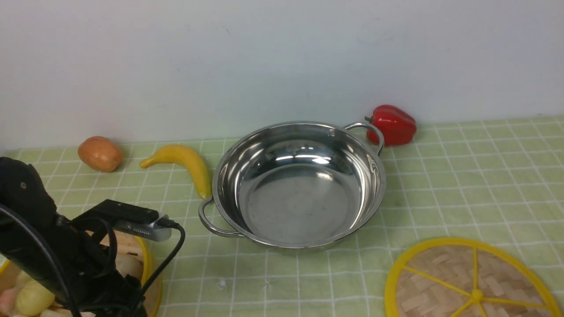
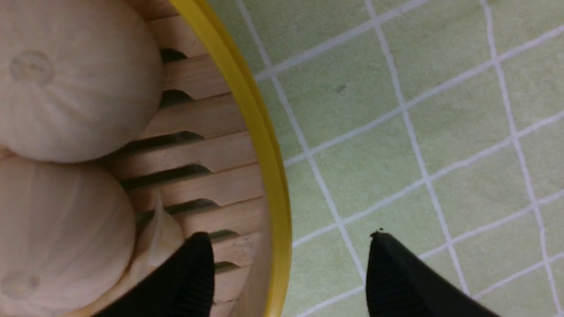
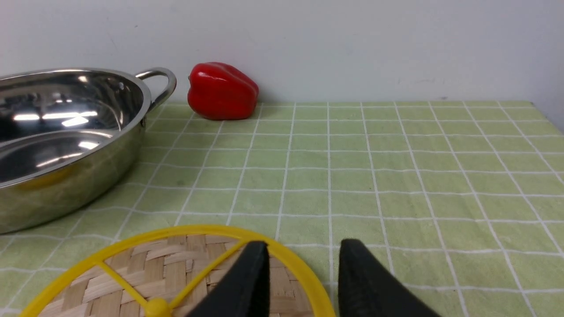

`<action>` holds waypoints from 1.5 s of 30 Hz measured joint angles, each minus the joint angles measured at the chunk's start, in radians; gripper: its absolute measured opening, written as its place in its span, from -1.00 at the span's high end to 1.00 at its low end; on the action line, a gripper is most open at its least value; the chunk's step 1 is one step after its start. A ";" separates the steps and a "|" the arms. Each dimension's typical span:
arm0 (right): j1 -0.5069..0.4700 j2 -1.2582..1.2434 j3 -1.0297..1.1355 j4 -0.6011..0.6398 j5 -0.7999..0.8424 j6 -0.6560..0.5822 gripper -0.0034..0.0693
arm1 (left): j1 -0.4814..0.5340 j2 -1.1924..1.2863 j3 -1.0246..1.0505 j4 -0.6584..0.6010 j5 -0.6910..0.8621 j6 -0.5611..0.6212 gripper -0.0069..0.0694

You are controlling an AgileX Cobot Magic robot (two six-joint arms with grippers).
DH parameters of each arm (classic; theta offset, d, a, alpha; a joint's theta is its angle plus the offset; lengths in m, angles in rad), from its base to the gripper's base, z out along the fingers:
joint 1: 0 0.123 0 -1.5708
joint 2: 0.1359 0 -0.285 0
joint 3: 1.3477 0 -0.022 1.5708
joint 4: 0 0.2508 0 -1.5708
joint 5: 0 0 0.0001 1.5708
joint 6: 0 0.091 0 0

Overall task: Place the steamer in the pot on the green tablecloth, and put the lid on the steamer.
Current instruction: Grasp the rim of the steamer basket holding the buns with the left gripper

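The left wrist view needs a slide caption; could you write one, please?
Open left jaws straddle the steamer rim, one inside beside the buns, one outside over the tablecloth.

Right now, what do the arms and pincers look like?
Left arm: matte black, bulky, with a black-and-silver camera box on its wrist and black cables looping off it. Left pincer and right pincer: two black, tapered fingers each; the left's show fine ribbing inside. Right arm itself is out of view.

On the tablecloth (image 1: 462, 185): pot (image 1: 299, 207) centre — steamer (image 1: 146, 264) front-left, lid (image 1: 473, 286) front-right.
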 joint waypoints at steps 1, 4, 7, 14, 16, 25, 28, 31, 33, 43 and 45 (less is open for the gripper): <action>0.000 0.000 0.000 0.000 0.000 0.000 0.24 | 0.000 0.026 0.000 0.000 -0.008 0.000 -0.31; 0.000 0.000 0.000 0.000 0.000 0.000 0.24 | 0.000 0.053 0.000 -0.001 -0.023 0.001 -0.31; 0.000 0.000 0.000 0.000 0.000 0.000 0.24 | 0.000 0.091 0.000 -0.003 -0.029 0.001 -0.31; 0.000 0.000 0.000 0.000 0.000 0.000 0.24 | -0.002 0.129 -0.003 -0.008 -0.049 0.002 -0.28; 0.000 0.000 0.000 0.000 0.000 0.000 0.24 | -0.002 0.132 -0.004 -0.008 -0.052 0.002 -0.13; 0.000 0.000 0.000 0.000 0.000 0.000 0.24 | -0.007 0.139 -0.006 -0.011 -0.063 -0.064 0.68; 0.000 0.000 0.000 0.000 0.000 0.000 0.24 | -0.008 0.139 -0.015 0.007 -0.052 -0.071 0.68; 0.000 0.000 0.000 0.000 0.000 0.000 0.24 | -0.008 0.125 -0.039 0.057 -0.010 -0.079 0.70; 0.000 0.000 0.000 0.000 0.000 0.000 0.24 | -0.008 0.108 -0.058 0.084 0.028 -0.084 0.75; 0.000 0.000 0.000 0.000 0.000 0.000 0.24 | -0.041 -0.088 -0.334 0.132 0.270 -0.095 0.75; 0.000 0.000 0.000 0.000 0.000 0.000 0.24 | -0.075 -0.101 -0.401 0.155 0.272 -0.096 0.75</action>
